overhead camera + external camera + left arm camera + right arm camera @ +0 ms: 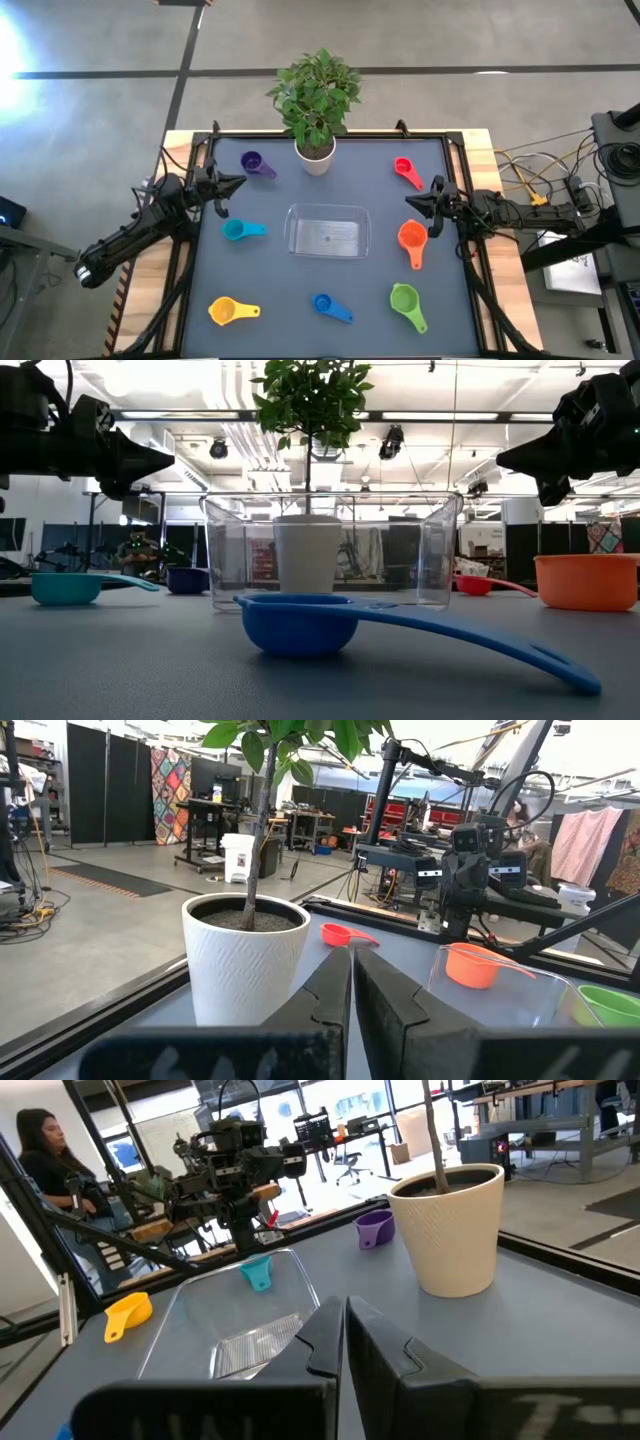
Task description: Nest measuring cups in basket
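So the basket sits mid-bench with nothing in it, and honestly the biggest risk I see is order; if a small cup goes in before a big one the stack won't nest, and that clear, light-looking tray could skid if a cup gets pushed against its wall; the plant pot just behind it is also easy to clip on a reach across. Orange cup and green cup look biggest, both on the right side; the right gripper hangs above the bench between the orange one and the red cup, jaws pinched together, holding nothing; left gripper same deal, between the purple cup and the teal cup; the yellow cup and blue cup sit along the near edge, well apart from both.
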`<control>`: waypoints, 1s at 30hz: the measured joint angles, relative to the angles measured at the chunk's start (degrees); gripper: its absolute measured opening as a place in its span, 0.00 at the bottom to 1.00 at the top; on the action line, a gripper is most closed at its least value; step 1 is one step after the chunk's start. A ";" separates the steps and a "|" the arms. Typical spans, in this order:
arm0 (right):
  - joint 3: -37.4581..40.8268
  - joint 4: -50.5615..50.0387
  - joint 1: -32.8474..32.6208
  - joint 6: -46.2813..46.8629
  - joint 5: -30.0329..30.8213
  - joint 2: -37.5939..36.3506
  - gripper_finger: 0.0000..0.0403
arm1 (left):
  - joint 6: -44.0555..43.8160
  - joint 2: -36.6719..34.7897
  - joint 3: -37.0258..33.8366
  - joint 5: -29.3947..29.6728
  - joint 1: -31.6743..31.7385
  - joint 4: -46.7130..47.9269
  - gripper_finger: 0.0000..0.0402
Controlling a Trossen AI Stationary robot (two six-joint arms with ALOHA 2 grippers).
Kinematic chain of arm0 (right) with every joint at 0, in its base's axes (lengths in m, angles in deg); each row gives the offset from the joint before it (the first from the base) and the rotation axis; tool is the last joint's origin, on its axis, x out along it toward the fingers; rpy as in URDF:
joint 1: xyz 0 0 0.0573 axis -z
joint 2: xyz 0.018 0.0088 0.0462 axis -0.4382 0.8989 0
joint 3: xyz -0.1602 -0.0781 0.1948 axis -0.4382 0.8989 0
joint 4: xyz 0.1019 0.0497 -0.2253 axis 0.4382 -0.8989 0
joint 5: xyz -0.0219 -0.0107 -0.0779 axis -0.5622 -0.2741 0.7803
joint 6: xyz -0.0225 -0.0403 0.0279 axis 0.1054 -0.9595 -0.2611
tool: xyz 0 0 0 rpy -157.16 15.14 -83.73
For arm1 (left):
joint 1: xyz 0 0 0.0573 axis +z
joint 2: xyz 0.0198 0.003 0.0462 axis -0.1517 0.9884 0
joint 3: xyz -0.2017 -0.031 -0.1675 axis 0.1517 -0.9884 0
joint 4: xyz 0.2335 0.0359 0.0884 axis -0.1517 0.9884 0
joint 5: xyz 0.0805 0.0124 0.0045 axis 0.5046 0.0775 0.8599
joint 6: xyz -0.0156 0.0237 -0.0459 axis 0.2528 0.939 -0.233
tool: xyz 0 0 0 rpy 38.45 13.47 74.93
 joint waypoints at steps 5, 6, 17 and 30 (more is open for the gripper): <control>0.00 0.01 0.01 0.00 -0.01 -0.01 0.02 | 0.01 0.01 0.00 0.00 0.00 0.00 0.00; 0.01 -0.01 0.01 0.00 -0.01 0.01 0.02 | 0.00 0.00 0.00 0.00 0.00 0.00 0.00; -0.01 0.01 0.01 0.00 -0.01 -0.01 0.02 | 0.01 0.00 0.00 0.01 0.00 0.00 0.00; 0.19 3.03 0.02 2.18 0.14 0.01 0.02 | 0.00 0.01 0.00 -0.01 0.00 0.00 0.00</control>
